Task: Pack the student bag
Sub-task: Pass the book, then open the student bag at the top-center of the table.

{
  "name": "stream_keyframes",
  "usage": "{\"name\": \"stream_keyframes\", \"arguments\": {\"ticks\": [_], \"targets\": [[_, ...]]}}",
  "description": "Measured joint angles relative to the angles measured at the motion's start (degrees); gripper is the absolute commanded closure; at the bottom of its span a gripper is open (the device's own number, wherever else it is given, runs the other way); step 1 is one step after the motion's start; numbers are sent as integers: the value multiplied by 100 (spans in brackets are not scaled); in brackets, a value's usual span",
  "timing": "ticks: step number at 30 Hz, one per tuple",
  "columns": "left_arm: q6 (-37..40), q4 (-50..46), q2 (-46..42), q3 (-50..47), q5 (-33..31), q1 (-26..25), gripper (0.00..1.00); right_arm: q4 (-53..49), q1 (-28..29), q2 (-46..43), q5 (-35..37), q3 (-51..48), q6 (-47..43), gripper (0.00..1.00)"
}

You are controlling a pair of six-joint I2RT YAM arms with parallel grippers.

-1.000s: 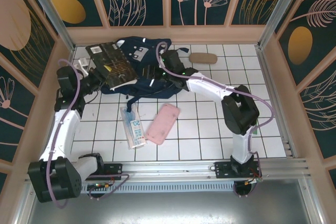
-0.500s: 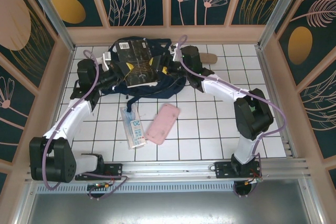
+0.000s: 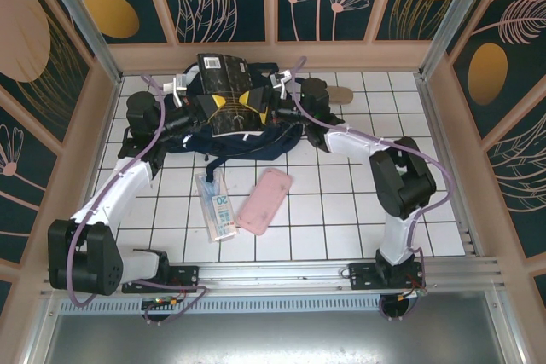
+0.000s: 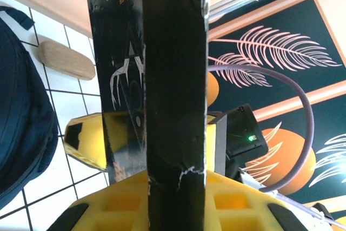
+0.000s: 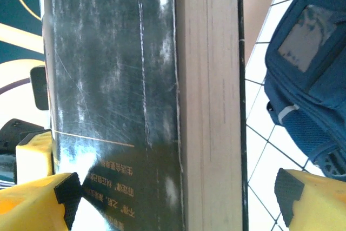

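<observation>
Book [image 3: 223,91] over student bag [image 3: 271,144]

Both arms are made of white, rounded link covers joined by big black cylindrical joints. The left arm [image 3: 111,202] and the right arm [image 3: 354,138] each stand on a black base plate [image 3: 380,274], which is fixed with screws to a silver aluminium rail [image 3: 281,272]. A thin purple cable [image 4: 309,117] runs loosely along each arm. The left hand [image 4: 175,204] has yellow plastic fingers [image 4: 116,204] with square hollow pockets in their surface. The right hand [image 5: 175,193] has fingers of the same yellow, each with a black pad [image 5: 67,190] at the tip. A black box-shaped housing [image 4: 240,125] on the right arm carries a small green light [image 4: 250,138].
</observation>
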Motion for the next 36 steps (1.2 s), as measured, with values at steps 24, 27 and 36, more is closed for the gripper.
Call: {"name": "stream_keyframes", "arguments": {"ticks": [24,27,36], "targets": [[1661,-1993,927,979,-317,-127,54,713,-619,-555,-258,-1154,636,100],[1930,-2271,1139,1255,-737,-129,53,146,-892,-938,48,-1429,334,100],[2780,-3364,2162,2341,-2573,-866,53,-1665,-1563,-2229,1176,-2127,-588,100]]}}
